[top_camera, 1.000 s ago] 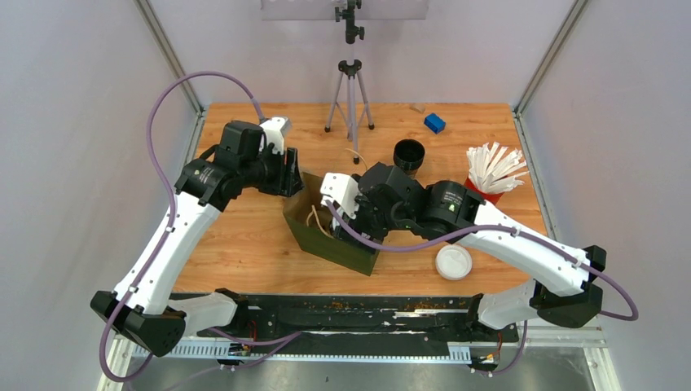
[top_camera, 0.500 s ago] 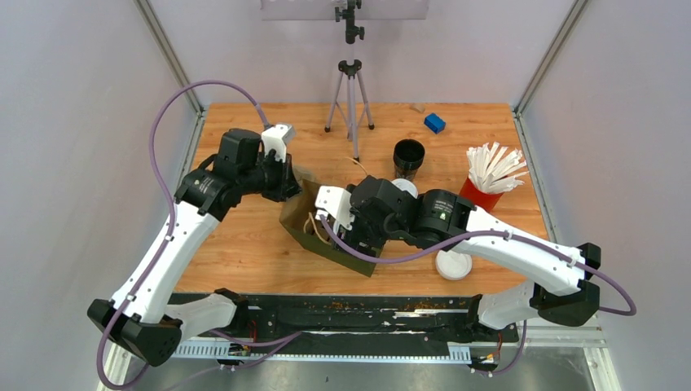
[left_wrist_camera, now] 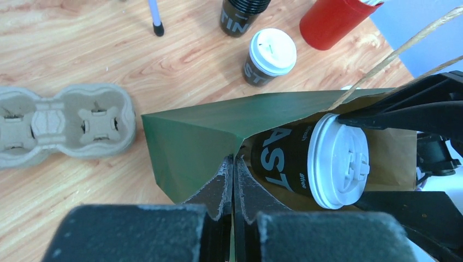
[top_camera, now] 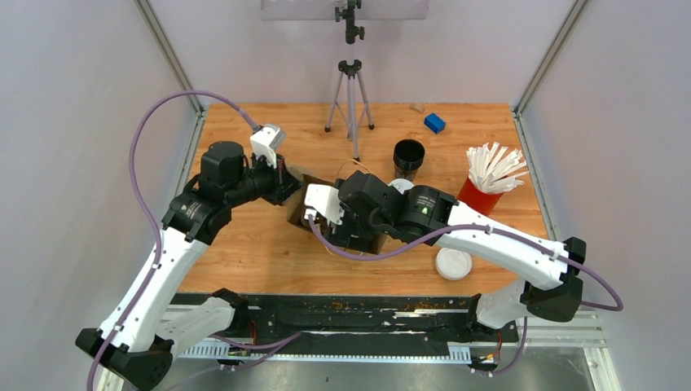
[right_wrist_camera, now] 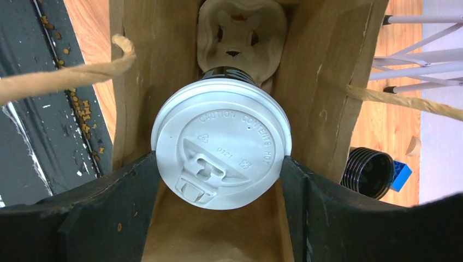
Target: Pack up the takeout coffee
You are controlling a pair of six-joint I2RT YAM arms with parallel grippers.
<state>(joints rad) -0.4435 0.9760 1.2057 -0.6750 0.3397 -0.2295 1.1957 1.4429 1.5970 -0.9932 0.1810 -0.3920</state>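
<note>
Green paper makes up the bag (left_wrist_camera: 191, 142), and the left claw (left_wrist_camera: 233, 164) is pinched tight on its rim, holding the mouth open. Whether the bag stands or leans cannot be told.

Inside it, the right claw (right_wrist_camera: 218, 174) grips a cup (left_wrist_camera: 284, 158). Its two fingers (right_wrist_camera: 125, 191) press on opposite sides of the white lid (right_wrist_camera: 221, 136), and the dark body points down toward the bag's bottom. The second cup (left_wrist_camera: 268, 54) stands upright on the table (left_wrist_camera: 82, 49), well apart from the bag and near the black stack (left_wrist_camera: 240, 13).

As for handling, a cup like this is probably light, though nothing shows whether it is filled. Its paper wall is soft and would dent under a hard squeeze. The plastic lid is stiffer but slick, and being only snapped on, it could pop off if it alone bears the load. The safest hold seems to be across the top, where the lid sits over the rolled rim, with moderate pressure and the cup kept level. The grip is in about that place now. The second cup looks open to the same grasp from above, since nothing crowds its lid.
</note>
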